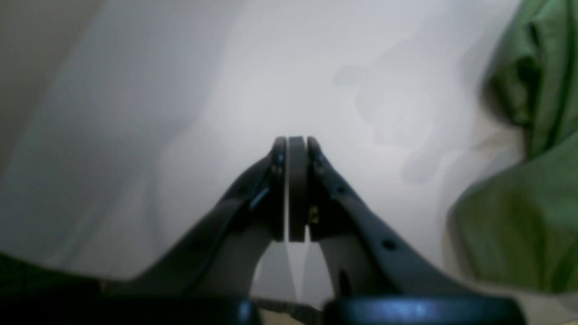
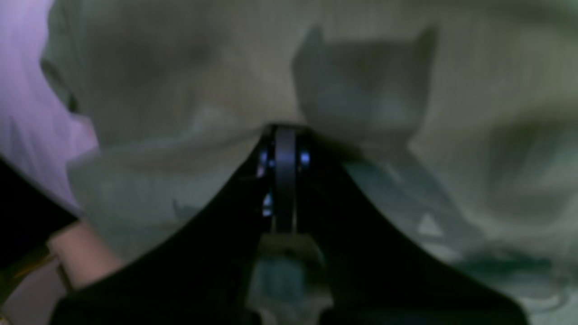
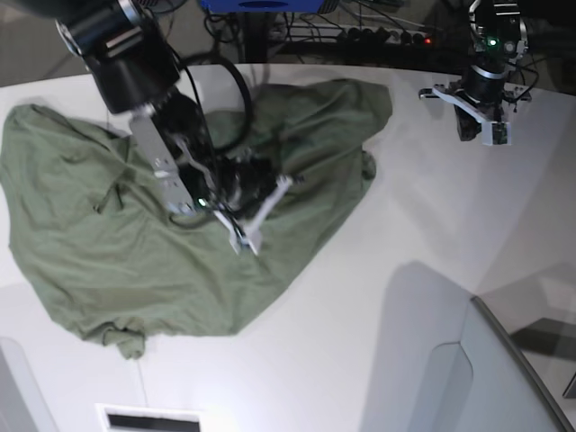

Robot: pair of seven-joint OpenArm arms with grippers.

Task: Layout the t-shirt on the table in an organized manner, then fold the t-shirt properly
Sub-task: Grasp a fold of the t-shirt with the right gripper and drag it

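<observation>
Base view: t-shirt (image 3: 135, 225) crumpled on table (image 3: 360, 297), our right side. Right gripper (image 3: 247, 236) over its middle, jaws together, hold uncertain. Left gripper (image 3: 481, 126) closed, empty, well apart.

A grey translucent panel (image 3: 504, 369) stands at the table's near right corner. Beyond the far edge, black cables (image 3: 378, 27) tangle around a power strip (image 3: 396, 36) showing a small red light, beside something blue (image 3: 265, 5).
</observation>
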